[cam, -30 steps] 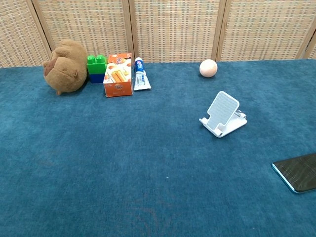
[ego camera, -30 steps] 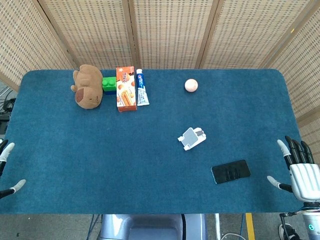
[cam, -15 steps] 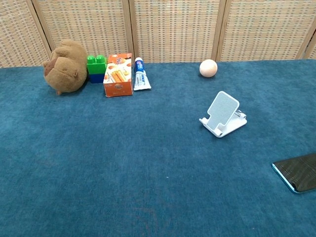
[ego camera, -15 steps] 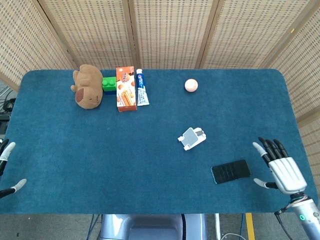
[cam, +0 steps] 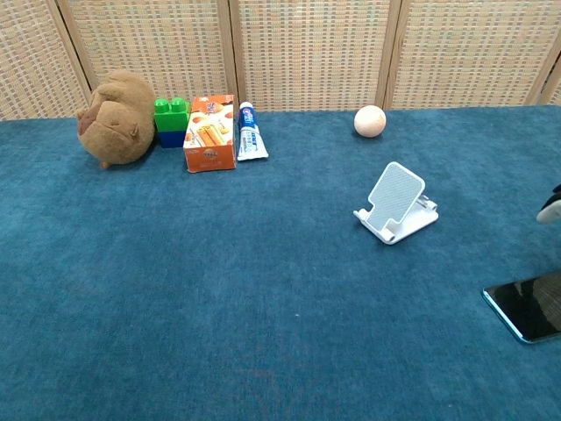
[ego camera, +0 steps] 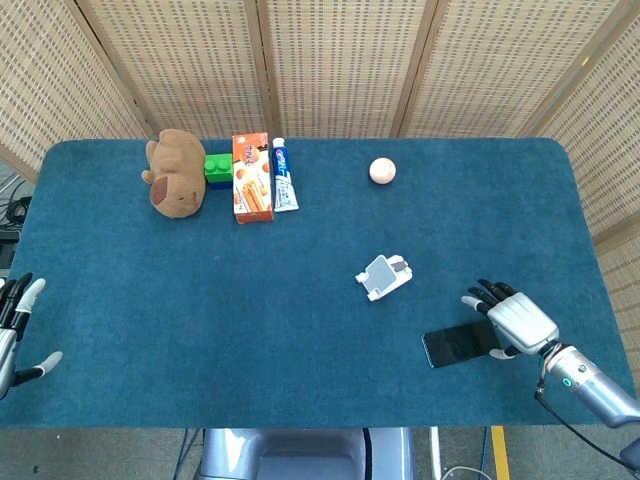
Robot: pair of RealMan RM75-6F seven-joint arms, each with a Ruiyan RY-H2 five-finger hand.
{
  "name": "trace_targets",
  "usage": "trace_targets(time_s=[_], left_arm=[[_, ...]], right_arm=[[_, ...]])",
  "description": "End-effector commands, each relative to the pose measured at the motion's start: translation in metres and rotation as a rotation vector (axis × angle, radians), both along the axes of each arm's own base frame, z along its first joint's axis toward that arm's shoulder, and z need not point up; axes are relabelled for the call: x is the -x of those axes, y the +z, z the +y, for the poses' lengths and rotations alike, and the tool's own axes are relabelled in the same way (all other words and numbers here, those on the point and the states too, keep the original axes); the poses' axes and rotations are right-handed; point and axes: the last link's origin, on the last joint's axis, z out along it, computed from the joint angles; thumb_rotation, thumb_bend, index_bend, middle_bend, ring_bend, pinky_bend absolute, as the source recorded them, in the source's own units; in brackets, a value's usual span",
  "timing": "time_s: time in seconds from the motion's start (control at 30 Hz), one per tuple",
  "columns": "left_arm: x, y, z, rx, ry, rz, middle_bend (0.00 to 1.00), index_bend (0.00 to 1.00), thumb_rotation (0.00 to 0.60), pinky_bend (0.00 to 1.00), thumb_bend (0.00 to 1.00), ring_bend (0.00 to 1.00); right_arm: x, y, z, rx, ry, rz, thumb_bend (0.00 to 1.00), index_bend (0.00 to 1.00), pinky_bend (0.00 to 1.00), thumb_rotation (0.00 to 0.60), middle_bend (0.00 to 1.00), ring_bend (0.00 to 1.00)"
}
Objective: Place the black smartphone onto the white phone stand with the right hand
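Hovering over the right end of the black smartphone (ego camera: 459, 344), the right robot hand (ego camera: 512, 320) has its fingers spread and holds nothing — whether it touches the phone cannot be told. The phone lies flat on the blue surface (ego camera: 250, 300), near the white phone stand (ego camera: 383, 276), which stands apart from it. At the surface's far left edge, the left robot hand (ego camera: 14, 330) is open — fingers apart.

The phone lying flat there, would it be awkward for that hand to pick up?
Probably. The phone is a thin, rigid slab lying flat on the blue cloth, so fingers have little edge to get under. Its glossy face looks slippery, though the cloth may keep it from sliding. The right hand is over its right end, fingers spread.
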Motion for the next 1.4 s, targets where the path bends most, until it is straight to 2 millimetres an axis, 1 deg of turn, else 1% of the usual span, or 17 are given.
trace_targets(time_s=[0.03,0.17,0.37,0.63,0.8,1.03,1.1,1.23,1.37,1.4], left_arm=[[0.0,-0.001,0.001,0.003,0.004,0.003,0.0,0.0,0.6,0.0,0.0,0.0],[0.0,-0.003,0.003,0.007,0.009,0.009,0.0,0.0,0.6,0.0,0.0,0.0],[-0.001,-0.005,0.004,0.01,0.014,0.016,0.0,0.0,0.6,0.0,0.0,0.0],[0.0,-0.007,0.005,0.012,0.019,0.02,0.0,0.0,0.6,0.0,0.0,0.0],[0.0,-0.006,0.006,0.01,0.022,0.019,0.0,0.0,0.6,0.0,0.0,0.0],[0.0,-0.007,0.007,0.014,0.026,0.022,0.0,0.0,0.6,0.0,0.0,0.0],[0.0,-0.007,0.007,0.014,0.026,0.023,0.0,0.0,0.6,0.0,0.0,0.0],[0.0,-0.007,0.007,0.013,0.026,0.022,0.0,0.0,0.6,0.0,0.0,0.0],[0.0,-0.008,0.007,0.016,0.027,0.024,0.0,0.0,0.6,0.0,0.0,0.0],[0.0,-0.008,0.007,0.016,0.027,0.024,0.0,0.0,0.6,0.0,0.0,0.0]], right_arm=[[0.002,-0.01,0.001,-0.032,0.035,0.032,0.16,0.18,0.2,0.6,0.17,0.09],[0.004,-0.016,0.004,-0.048,0.058,0.032,0.16,0.19,0.25,0.6,0.2,0.13],[0.004,-0.021,0.006,-0.059,0.089,0.009,0.2,0.21,0.25,0.6,0.22,0.16],[0.005,-0.036,0.004,-0.078,0.119,0.0,0.21,0.22,0.27,0.6,0.23,0.18],[0.007,-0.041,0.004,-0.083,0.117,-0.001,0.21,0.23,0.27,0.6,0.24,0.18],[0.014,-0.044,0.003,-0.089,0.111,0.011,0.25,0.24,0.27,0.6,0.25,0.2],[0.015,-0.045,0.004,-0.094,0.106,0.012,0.28,0.26,0.27,0.6,0.27,0.21],[0.015,-0.048,0.005,-0.104,0.103,-0.001,0.41,0.31,0.29,0.6,0.31,0.26],[0.014,-0.048,0.005,-0.106,0.106,-0.012,0.54,0.39,0.36,0.6,0.43,0.37],[0.014,-0.048,0.006,-0.106,0.107,-0.017,0.55,0.4,0.37,0.6,0.45,0.39]])
